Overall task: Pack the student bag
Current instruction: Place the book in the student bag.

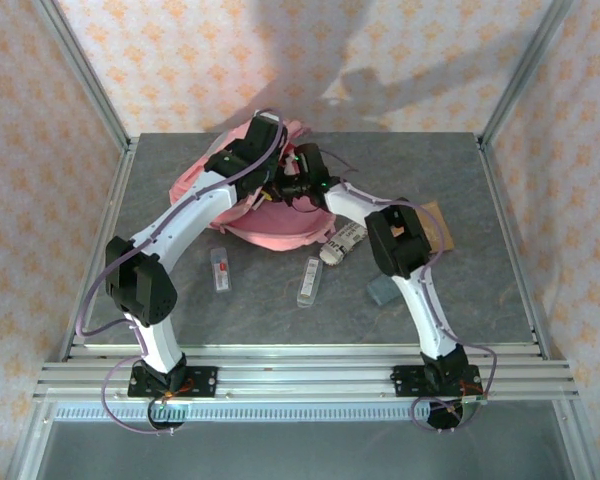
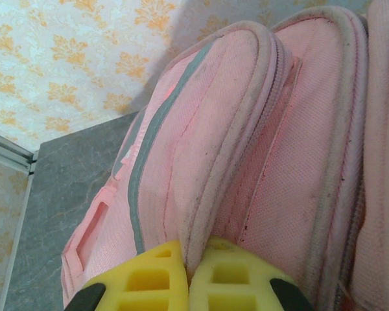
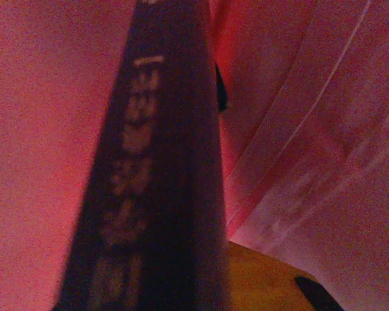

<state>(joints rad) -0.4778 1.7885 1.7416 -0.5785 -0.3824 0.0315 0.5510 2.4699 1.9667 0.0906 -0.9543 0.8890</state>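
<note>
We see the student bag (image 1: 280,238) lying at the back middle of the table (image 1: 460,180), with both arms reaching over it; it is much the largest thing there. The left gripper (image 2: 188,259) is pressed together on a padded, piped edge of the pink fabric, the seam rising straight out from between its yellow fingers (image 2: 142,278); we judge this pinch is meant to lift that edge and hold a pocket mouth apart so the other arm can work inside. The right gripper (image 1: 280,188) reaches into the bag beside the left one; its wrist view is dim and washed red by the fabric all round, which fits a camera inside a compartment. A dark flat thing (image 3: 155,162) with blurred pale lettering runs up that view, perhaps a book or case, and one yellow finger (image 3: 259,278) shows low on the right; we cannot tell whether the jaws are apart or clamped on it. On the table in front of the bag lie two clear cases (image 1: 220,270) (image 1: 310,282), a rolled printed item (image 1: 343,243) touching the bag's near edge, and a brown flat item (image 1: 442,228) further right; we take these as not yet packed.
</note>
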